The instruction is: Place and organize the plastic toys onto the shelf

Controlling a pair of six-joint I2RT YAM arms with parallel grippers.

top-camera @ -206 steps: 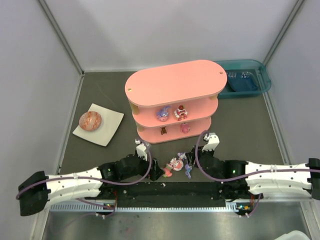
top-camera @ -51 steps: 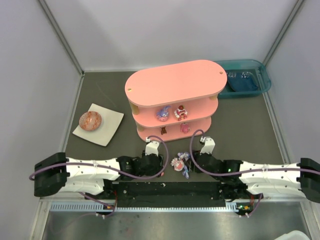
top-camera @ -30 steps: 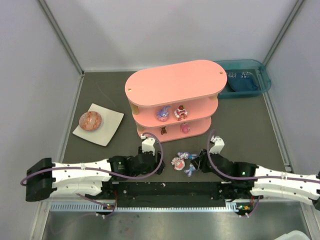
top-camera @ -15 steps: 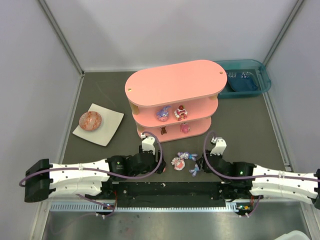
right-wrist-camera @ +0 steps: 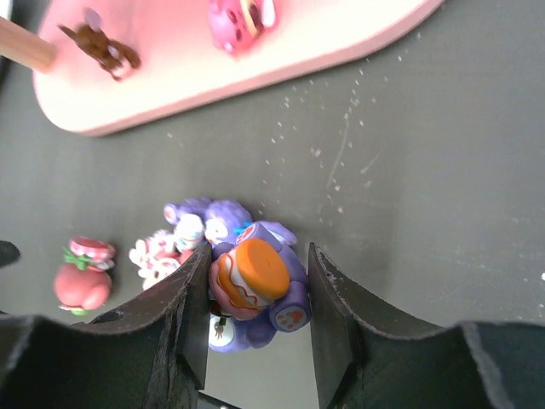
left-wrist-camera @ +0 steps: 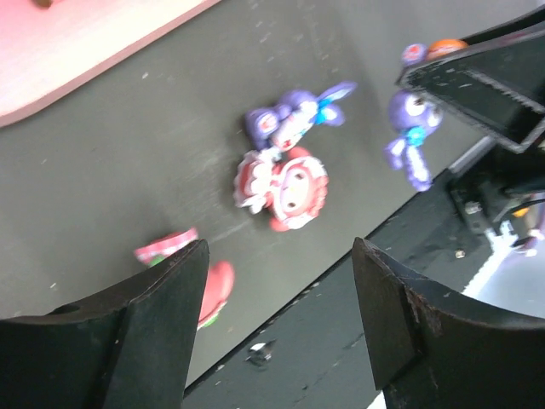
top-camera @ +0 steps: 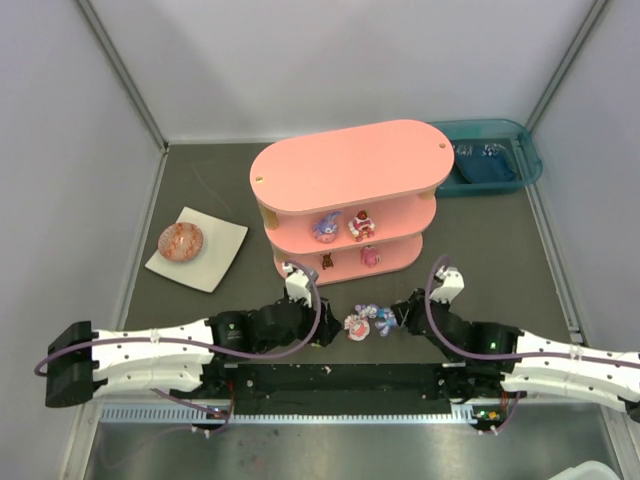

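Top external: the shelf carries four toys on its lower tiers; a cluster lies on the bench before it. Left wrist: my left end effector is spread and empty, lined up on the red-frilled toy. Right wrist: my right end effector pinches the purple toy, presumably for shelving.

Robot lab test cell, plain pale panel walls on bare metal struts closing in a dark matte table beyond the left gripper and right gripper, ribbed metal rail below both, plastic toys staged between them.
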